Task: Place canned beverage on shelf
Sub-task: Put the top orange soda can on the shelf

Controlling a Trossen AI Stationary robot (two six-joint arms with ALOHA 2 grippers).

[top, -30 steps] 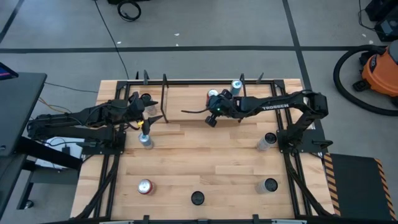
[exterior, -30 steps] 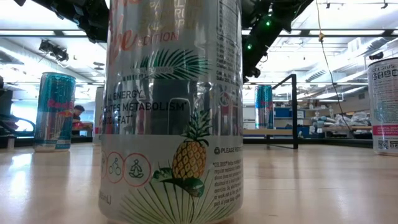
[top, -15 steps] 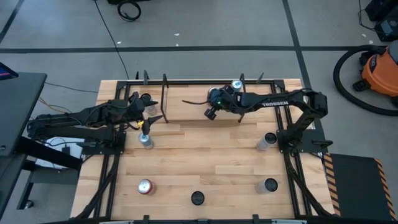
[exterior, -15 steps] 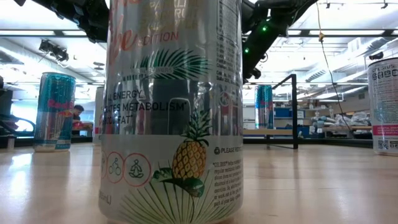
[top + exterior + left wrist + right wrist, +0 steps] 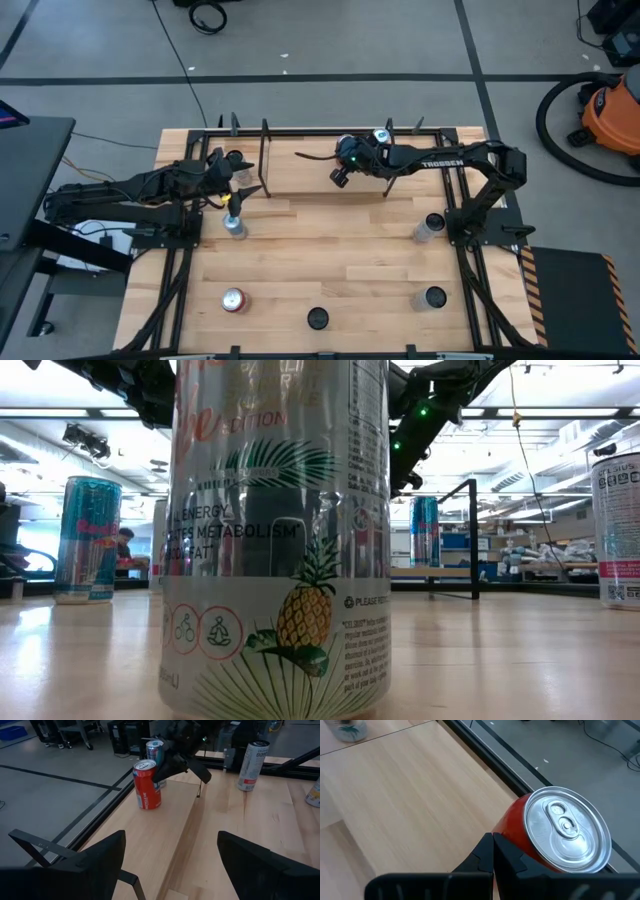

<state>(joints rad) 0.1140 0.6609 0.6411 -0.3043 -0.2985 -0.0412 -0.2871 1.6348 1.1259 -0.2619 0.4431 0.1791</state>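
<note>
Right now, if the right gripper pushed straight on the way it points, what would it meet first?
Most likely the red can standing on the shelf: it sits just ahead of the right gripper, whose jaws are shut, though depth is hard to judge.

Readable print on the cans and the right arm

The big pineapple can nearest the low camera, at the table's front edge, is showing "ENERGY", "METABOLISM" and "PLEASE RECYCLE"; the right arm, reaching over the table's far edge, is carrying "TROSSEN" in white; the white can at the low view's right edge is bearing lettering too small to read
</note>
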